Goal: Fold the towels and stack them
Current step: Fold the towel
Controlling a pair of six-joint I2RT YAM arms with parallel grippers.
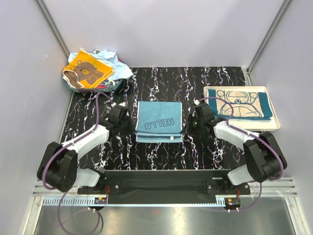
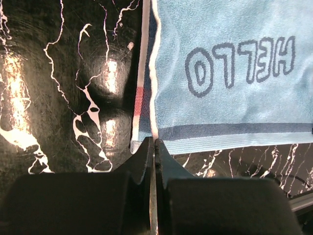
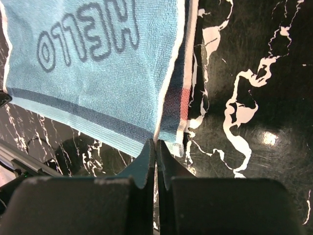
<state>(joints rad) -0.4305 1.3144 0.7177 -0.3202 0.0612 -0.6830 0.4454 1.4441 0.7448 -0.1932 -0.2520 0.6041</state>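
Light-blue terry, the "HELLO" towel [image 1: 159,122], lies folded into a rectangle at the middle of the black marbled table [image 1: 220,152], its lettering upside down from the arms' side. An under layer peeks out along both side edges, striped white, red and dark blue. Left arm [image 1: 93,138] reaches to the towel's left edge, right arm [image 1: 230,132] to its right edge. Left jaws: pressed together to a hairline slit, tips touching the near left corner of the hem. Right jaws: the same, tips at the near right corner. Whether either pair has cloth pinched, I cannot tell. Far left corner: a rumpled heap, bear towel [image 1: 87,72] on top, pale blue cloths [image 1: 120,71] beneath it. Right side, well apart: teal towel [image 1: 238,104] flat in a cream tray [image 1: 275,126].
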